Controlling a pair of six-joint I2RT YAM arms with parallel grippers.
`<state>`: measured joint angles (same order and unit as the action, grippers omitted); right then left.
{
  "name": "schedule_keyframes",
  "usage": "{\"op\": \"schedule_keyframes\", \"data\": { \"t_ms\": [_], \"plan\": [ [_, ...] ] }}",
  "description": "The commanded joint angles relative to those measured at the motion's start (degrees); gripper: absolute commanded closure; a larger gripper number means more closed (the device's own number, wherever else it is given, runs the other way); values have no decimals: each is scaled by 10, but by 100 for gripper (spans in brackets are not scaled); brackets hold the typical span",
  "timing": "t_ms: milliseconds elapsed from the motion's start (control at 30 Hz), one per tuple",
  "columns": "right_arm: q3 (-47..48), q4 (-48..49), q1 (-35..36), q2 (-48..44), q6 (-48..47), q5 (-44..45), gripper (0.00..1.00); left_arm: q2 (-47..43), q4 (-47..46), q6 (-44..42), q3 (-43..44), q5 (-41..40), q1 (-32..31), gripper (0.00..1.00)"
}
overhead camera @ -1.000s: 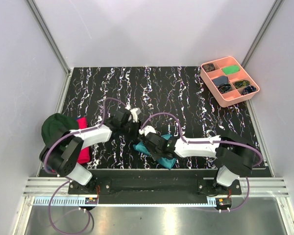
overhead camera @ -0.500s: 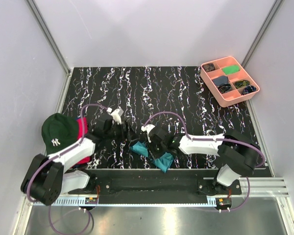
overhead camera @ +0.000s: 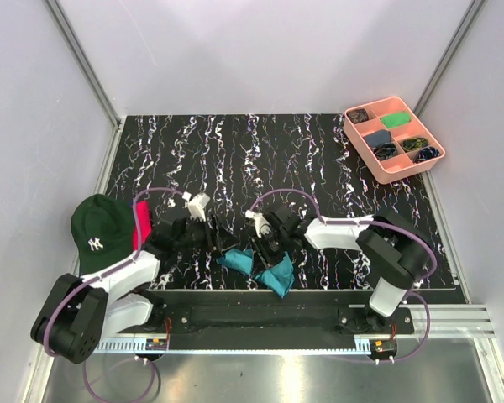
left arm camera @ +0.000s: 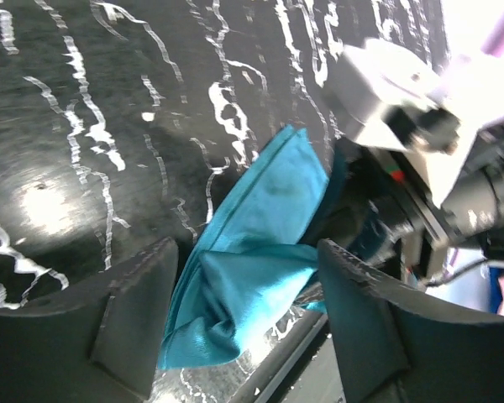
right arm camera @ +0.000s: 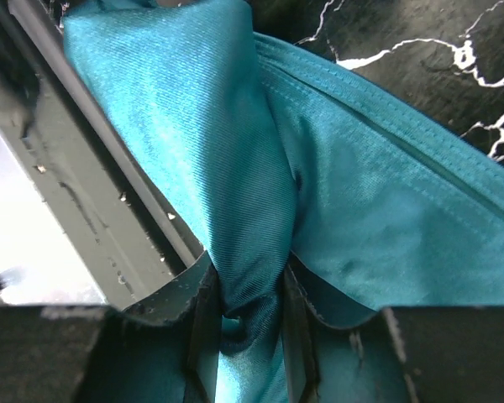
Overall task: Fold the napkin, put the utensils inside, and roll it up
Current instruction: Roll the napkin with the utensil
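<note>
Teal napkin [right arm camera: 361,227] pinched in right claw [right arm camera: 246,294] | left claw [left arm camera: 245,269] spread wide

The only readable mark is a white NY logo [overhead camera: 95,244] on the dark green cap [overhead camera: 102,220].

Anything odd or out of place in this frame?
Yes: the napkin is a crumpled, twisted bunch at the near edge of the table, not flat, with a fold pinched in the right gripper. No utensils show near it.
</note>
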<state>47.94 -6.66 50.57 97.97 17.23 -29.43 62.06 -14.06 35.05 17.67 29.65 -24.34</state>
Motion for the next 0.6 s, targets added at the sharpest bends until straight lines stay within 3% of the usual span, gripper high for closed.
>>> {"op": "schedule_keyframes", "data": {
  "t_ms": [0,567],
  "plan": [
    [5,-25,-25,45,-24,-55,65,24,-96,5,-11,65,-4,34],
    [36,-22,-76,114,-40,-128,64,78,-69,-15,-22,38,-49,39]
  ]
}}
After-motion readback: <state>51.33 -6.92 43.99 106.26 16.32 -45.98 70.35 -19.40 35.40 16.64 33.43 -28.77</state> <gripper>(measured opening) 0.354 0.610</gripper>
